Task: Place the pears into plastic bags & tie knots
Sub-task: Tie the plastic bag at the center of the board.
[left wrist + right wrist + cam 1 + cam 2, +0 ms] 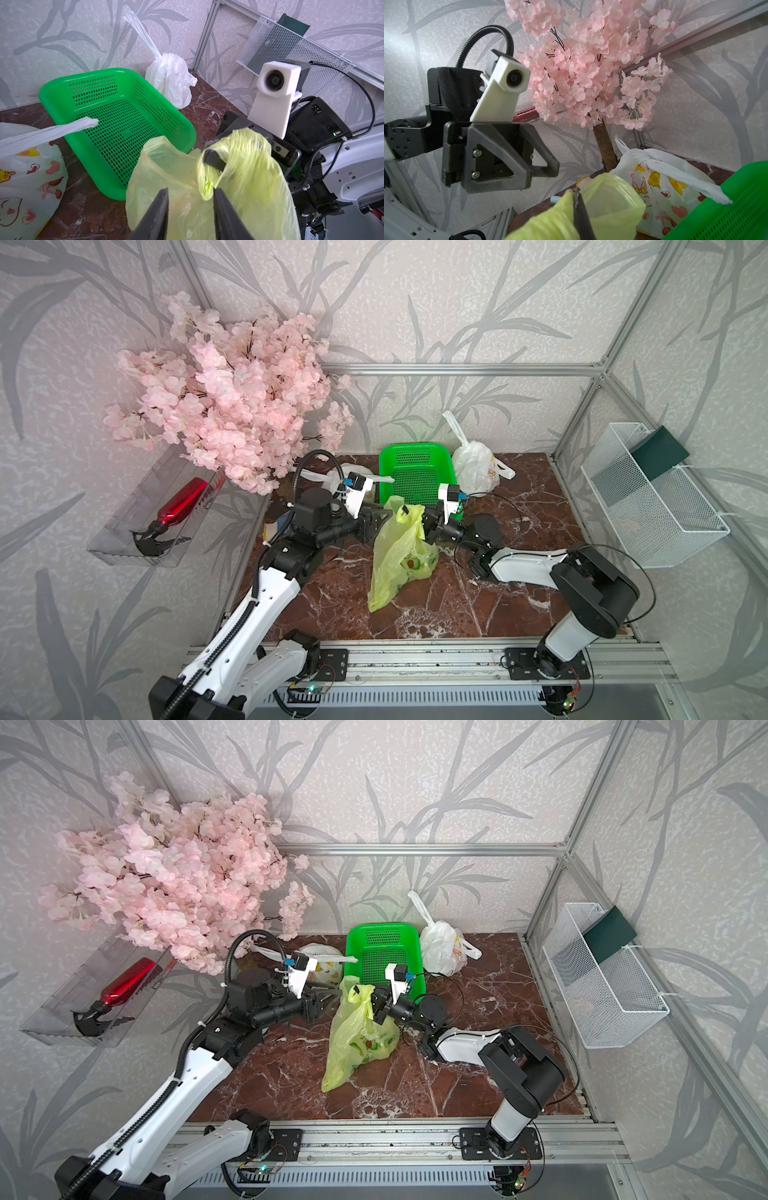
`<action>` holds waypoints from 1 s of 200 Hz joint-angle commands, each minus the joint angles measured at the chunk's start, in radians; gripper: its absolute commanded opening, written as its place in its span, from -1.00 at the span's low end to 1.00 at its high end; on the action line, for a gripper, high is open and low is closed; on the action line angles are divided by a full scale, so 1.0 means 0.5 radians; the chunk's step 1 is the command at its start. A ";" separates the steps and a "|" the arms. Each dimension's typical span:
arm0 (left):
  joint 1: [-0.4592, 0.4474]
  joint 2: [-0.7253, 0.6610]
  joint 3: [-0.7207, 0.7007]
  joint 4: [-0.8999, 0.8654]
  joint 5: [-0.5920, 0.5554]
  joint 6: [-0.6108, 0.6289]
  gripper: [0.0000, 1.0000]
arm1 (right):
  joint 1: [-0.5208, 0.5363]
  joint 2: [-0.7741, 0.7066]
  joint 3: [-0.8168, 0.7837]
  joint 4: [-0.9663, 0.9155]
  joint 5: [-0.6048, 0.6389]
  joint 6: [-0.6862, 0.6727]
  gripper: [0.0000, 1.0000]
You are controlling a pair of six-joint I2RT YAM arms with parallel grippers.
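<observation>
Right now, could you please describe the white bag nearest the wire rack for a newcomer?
Find the green basket at the back of the table. The white bag stands beside it, toward the wire rack. Only it has a handle sticking up.

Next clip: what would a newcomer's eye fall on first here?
A big pink blossom tree fills the back left corner. At mid-table, a yellow-green bag is held up by the right gripper, jaws shut on its handle. Just behind it, against the back wall, sits a bright green basket.
</observation>
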 commanded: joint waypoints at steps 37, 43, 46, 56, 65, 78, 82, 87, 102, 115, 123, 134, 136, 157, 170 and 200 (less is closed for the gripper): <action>-0.016 0.231 0.034 -0.004 0.258 -0.092 -0.32 | -0.007 0.031 0.090 0.106 -0.115 0.056 -1.00; -0.019 0.226 0.020 0.006 0.267 -0.091 -0.33 | -0.006 0.035 0.094 0.106 -0.118 0.060 -1.00; -0.017 0.223 0.012 0.009 0.266 -0.091 -0.33 | -0.006 0.036 0.098 0.106 -0.121 0.065 -1.00; -0.018 0.213 -0.008 0.031 0.269 -0.093 -0.33 | -0.006 0.045 0.104 0.106 -0.136 0.069 -1.00; -0.017 0.212 -0.013 0.042 0.271 -0.094 -0.34 | -0.007 0.052 0.110 0.106 -0.151 0.077 -1.00; -0.018 0.213 -0.005 0.048 0.298 -0.092 -0.35 | -0.006 0.062 0.113 0.106 -0.157 0.085 -1.00; -0.019 0.215 -0.006 0.060 0.298 -0.100 -0.35 | -0.007 0.064 0.114 0.106 -0.160 0.088 -1.00; -0.017 0.219 -0.006 0.075 0.302 -0.114 -0.35 | -0.005 0.064 0.114 0.106 -0.164 0.092 -1.00; -0.021 0.239 0.000 0.115 0.346 -0.133 -0.32 | -0.004 0.073 0.121 0.106 -0.171 0.104 -1.00; -0.026 0.260 0.006 0.134 0.382 -0.149 -0.30 | -0.004 0.073 0.120 0.106 -0.172 0.109 -1.00; -0.031 0.273 0.005 0.141 0.398 -0.143 -0.30 | -0.002 0.073 0.120 0.106 -0.168 0.117 -1.00; -0.034 0.283 -0.003 0.145 0.399 -0.136 -0.35 | -0.004 0.073 0.127 0.106 -0.174 0.121 -1.00; -0.033 0.284 -0.003 0.144 0.400 -0.133 -0.37 | -0.004 0.074 0.126 0.106 -0.174 0.124 -1.00; -0.034 0.292 0.007 0.105 0.405 -0.100 -0.68 | -0.004 0.074 0.126 0.106 -0.174 0.143 -1.00; -0.034 0.290 0.017 0.074 0.391 -0.082 -0.87 | -0.009 0.068 0.119 0.106 -0.167 0.155 -1.00; 0.000 0.247 0.048 -0.053 0.223 -0.022 -1.00 | -0.080 -0.014 0.006 0.099 -0.072 0.322 -0.65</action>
